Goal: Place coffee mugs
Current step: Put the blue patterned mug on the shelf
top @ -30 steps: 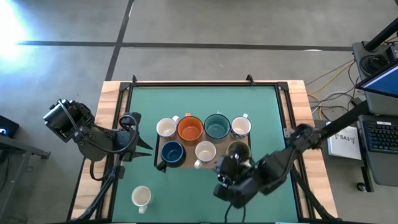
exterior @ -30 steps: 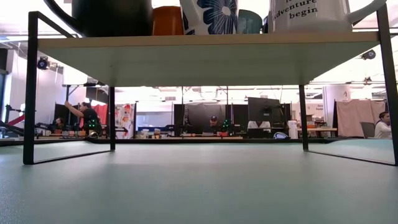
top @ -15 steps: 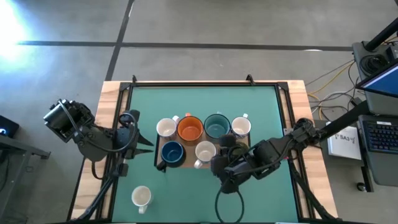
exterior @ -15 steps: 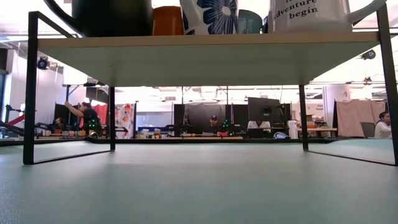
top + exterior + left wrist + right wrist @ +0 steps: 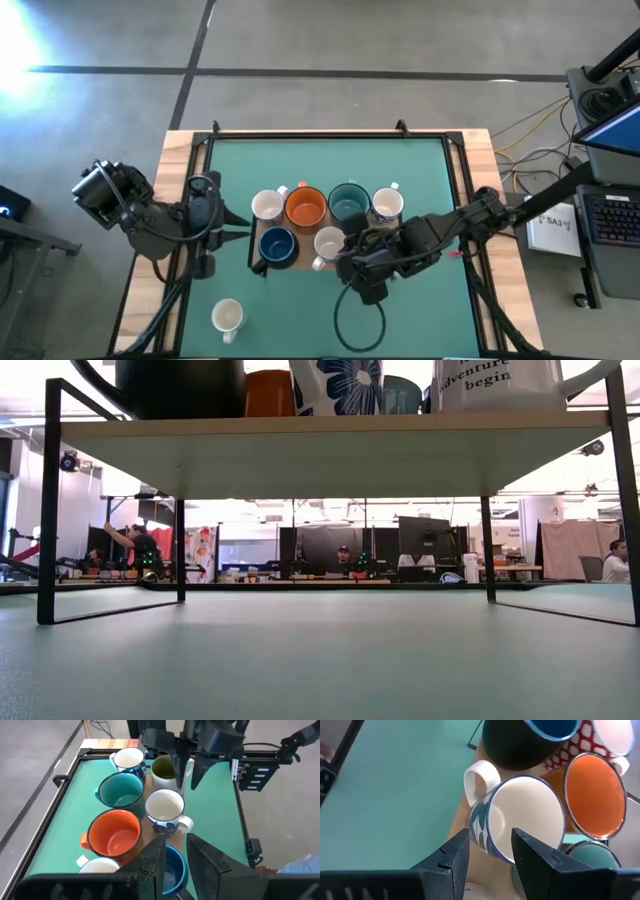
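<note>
A wooden shelf (image 5: 330,426) on black legs stands mid-table and carries several coffee mugs. White (image 5: 267,206), orange (image 5: 306,207), teal (image 5: 347,203) and white (image 5: 386,205) stand in its far row. Navy (image 5: 276,243), white leaf-printed (image 5: 330,243) and olive-inside (image 5: 165,768) stand in its near row. One more white mug (image 5: 227,316) sits on the table at the near left. My right gripper (image 5: 356,256) hangs open over the shelf's near edge, at the printed mug (image 5: 520,817). My left gripper (image 5: 236,228) waits open left of the shelf.
The green mat (image 5: 330,160) lies bare behind the shelf and to the near right (image 5: 430,320). A black frame (image 5: 330,134) rims the table. A black cable loop (image 5: 358,325) hangs under my right arm. Desks and people show far behind in the low view.
My right gripper has rolled about its own axis. My right arm now covers the olive mug in the high view. No mug has moved.
</note>
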{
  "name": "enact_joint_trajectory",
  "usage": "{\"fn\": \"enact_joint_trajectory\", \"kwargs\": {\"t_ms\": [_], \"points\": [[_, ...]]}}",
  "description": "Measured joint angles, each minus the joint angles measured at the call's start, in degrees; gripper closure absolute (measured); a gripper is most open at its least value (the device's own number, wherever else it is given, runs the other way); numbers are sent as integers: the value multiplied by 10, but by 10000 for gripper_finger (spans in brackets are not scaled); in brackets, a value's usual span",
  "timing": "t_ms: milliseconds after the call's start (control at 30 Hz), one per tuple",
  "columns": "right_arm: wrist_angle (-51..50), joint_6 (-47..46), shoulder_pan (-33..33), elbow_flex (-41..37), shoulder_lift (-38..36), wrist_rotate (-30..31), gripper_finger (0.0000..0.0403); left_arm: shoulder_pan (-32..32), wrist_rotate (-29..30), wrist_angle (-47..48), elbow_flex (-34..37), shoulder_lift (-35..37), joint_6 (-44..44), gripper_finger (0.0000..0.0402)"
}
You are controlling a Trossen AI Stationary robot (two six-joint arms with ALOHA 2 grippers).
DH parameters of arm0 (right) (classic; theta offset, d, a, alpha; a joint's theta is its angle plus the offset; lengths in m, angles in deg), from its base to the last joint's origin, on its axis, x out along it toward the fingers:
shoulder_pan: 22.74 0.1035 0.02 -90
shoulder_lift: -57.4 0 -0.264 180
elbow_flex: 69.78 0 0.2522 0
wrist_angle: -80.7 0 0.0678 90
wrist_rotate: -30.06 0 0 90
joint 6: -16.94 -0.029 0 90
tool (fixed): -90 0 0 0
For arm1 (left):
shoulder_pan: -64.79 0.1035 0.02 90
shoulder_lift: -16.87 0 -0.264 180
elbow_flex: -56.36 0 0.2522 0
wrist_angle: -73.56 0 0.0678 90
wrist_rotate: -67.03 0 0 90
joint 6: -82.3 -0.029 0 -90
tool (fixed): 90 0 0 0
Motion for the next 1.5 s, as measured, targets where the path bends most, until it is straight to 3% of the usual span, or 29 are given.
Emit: {"fn": "enact_joint_trajectory", "kwargs": {"t_ms": [900,1500], "points": [[7,45,-32,-44,4,-58,281,0,3,0,0,-1,26,341],[18,123,-38,-44,6,-61,330,0,2,1,0,-1,26,341]]}}
